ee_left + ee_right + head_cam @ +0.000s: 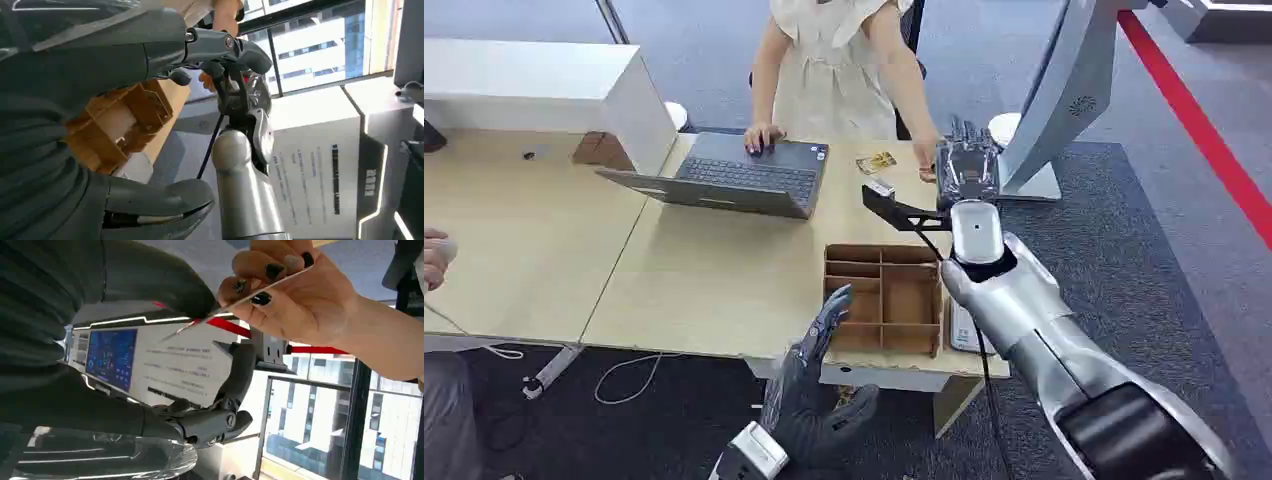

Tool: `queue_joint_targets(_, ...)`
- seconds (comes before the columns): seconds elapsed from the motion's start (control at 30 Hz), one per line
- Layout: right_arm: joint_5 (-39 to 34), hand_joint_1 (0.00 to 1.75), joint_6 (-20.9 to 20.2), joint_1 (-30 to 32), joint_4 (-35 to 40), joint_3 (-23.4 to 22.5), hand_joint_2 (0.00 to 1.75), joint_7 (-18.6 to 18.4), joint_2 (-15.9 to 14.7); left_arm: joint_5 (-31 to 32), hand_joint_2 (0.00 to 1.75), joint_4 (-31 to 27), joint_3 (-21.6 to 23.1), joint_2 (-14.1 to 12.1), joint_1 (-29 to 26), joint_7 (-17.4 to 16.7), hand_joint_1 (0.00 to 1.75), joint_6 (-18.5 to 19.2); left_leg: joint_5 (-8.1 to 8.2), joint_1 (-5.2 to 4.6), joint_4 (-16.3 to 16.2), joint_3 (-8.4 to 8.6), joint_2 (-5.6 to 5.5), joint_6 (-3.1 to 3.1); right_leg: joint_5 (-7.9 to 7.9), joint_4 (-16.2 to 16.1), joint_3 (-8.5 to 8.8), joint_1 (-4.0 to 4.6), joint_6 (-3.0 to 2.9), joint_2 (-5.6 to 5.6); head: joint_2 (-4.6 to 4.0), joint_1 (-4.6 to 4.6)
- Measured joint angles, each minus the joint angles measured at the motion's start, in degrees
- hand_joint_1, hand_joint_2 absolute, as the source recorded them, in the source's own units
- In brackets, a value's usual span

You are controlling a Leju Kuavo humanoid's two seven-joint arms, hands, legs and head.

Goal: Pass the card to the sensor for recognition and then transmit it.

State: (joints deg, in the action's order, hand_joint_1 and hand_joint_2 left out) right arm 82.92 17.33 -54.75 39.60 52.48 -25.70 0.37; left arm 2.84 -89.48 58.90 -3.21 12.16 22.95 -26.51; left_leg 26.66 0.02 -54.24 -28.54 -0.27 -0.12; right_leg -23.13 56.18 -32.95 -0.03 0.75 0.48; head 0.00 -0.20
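Now one card (260, 290) pinched by person's hand (305, 300), touching right hand (967, 165).

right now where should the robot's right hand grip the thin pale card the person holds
Pinch the thin pale card across its flat faces at the free end. Come in from the side opposite the person's hand, since its fingertips already cover the other end.

Two light wood desks (534, 235) pushed together on dark grey carpet (1154, 250), red stripe (1199, 125) running along the floor at right. White cabinet (544, 85) on the left desk. Tall dark-framed windows (320, 415) facing daylit office buildings.
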Motion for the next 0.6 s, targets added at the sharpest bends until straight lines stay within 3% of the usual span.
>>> queue_joint_targets(0.6,-0.7,1.75,2.1,0.0,-0.6,-0.2,1.75,1.9,-0.5,-0.2,1.75,0.1,-0.1,0.0,-0.1,0.3,0.0,0.0,0.0,0.0,0.0,0.0,0.0,0.0,0.0,0.0,0.0,0.0,0.0,0.0,0.0,0.0)
